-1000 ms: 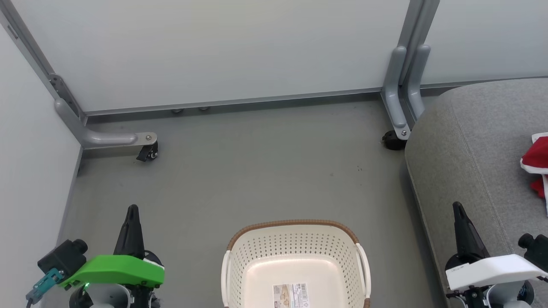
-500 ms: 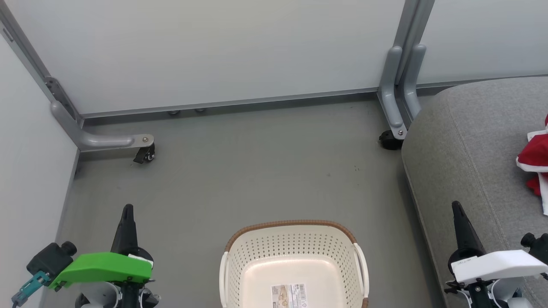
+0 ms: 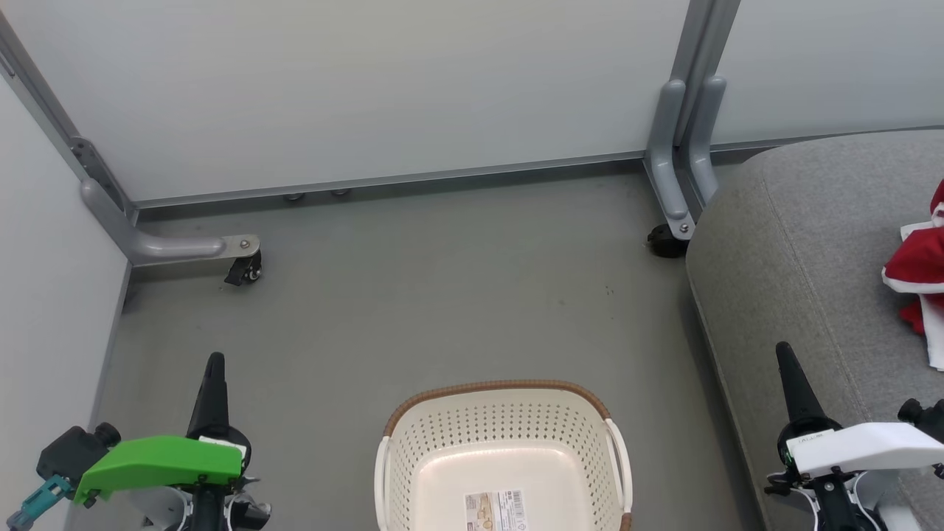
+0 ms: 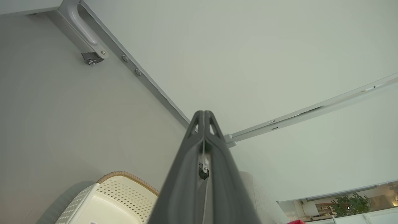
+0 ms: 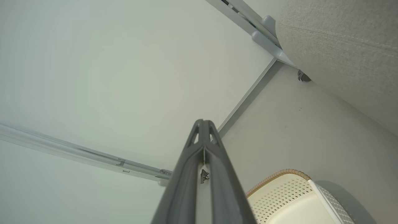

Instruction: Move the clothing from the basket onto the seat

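The cream perforated basket [image 3: 501, 457] with a brown rim stands on the floor at the bottom centre; its inside shows only a barcode label. Red-and-white clothing [image 3: 918, 269] lies on the grey seat [image 3: 804, 243] at the right edge of the head view. My left gripper [image 3: 214, 361] is shut, to the left of the basket, holding nothing. My right gripper [image 3: 782, 350] is shut too, over the seat's front edge, right of the basket. Each wrist view looks along its closed fingers: left gripper [image 4: 204, 113], right gripper [image 5: 203, 122], with the basket [image 4: 115, 196] [image 5: 292, 199] low in both.
Pale partition panels close off the far side and the left. Their grey feet with castors stand on the floor at the left [image 3: 243, 269] and beside the seat [image 3: 667, 240]. Grey floor [image 3: 442, 295] lies between the basket and the panels.
The head camera has shifted, so the whole picture slid slightly left and more of the clothing shows. Both grippers sit at about the same height in the view and stay shut.
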You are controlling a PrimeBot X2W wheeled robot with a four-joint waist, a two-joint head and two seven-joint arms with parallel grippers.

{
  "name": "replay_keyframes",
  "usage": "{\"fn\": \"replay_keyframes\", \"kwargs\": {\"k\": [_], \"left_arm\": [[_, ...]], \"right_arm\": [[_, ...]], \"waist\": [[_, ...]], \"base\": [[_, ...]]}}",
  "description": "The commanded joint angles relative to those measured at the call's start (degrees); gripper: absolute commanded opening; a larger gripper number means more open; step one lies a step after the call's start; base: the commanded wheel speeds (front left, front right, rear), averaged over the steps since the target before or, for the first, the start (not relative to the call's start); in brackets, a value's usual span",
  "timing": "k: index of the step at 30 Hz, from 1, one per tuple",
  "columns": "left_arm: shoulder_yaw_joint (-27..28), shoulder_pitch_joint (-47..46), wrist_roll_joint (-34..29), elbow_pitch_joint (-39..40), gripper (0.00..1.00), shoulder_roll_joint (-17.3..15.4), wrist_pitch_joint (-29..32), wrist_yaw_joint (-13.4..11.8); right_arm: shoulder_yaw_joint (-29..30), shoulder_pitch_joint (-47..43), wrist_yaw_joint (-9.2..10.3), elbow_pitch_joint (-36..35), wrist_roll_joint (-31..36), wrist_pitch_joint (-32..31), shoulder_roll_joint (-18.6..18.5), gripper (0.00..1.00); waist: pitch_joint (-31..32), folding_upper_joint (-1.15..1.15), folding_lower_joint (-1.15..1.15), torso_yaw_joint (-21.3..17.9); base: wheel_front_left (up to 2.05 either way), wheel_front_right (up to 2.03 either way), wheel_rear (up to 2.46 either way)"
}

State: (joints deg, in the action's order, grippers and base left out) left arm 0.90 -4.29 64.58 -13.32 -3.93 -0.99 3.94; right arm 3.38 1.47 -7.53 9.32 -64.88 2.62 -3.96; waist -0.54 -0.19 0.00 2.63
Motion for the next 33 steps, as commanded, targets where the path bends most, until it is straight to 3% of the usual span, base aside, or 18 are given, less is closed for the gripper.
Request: {"fn": "replay_keyframes", "kwargs": {"k": [1,33], "left_arm": [[0.5,-1.8,1.7,0.4,0.00,0.1,0.5,0.4],[3.8,-2.3,17.3,-0.4,0.00,0.6,4.9,2.4]], "right_arm": [[0.2,1.2,0.04,-0.1,-1.7,-0.4,-0.5,0.00],[0.6,3.6,0.04,2.9,-18.3,-4.7,-0.6,0.00]], "waist": [[0.0,0.10,0.00,-0.1],[0.2,0.15,0.00,-1.4]], "base": [[0.00,0.00,0.00],[0.00,0.00,0.00]]}}
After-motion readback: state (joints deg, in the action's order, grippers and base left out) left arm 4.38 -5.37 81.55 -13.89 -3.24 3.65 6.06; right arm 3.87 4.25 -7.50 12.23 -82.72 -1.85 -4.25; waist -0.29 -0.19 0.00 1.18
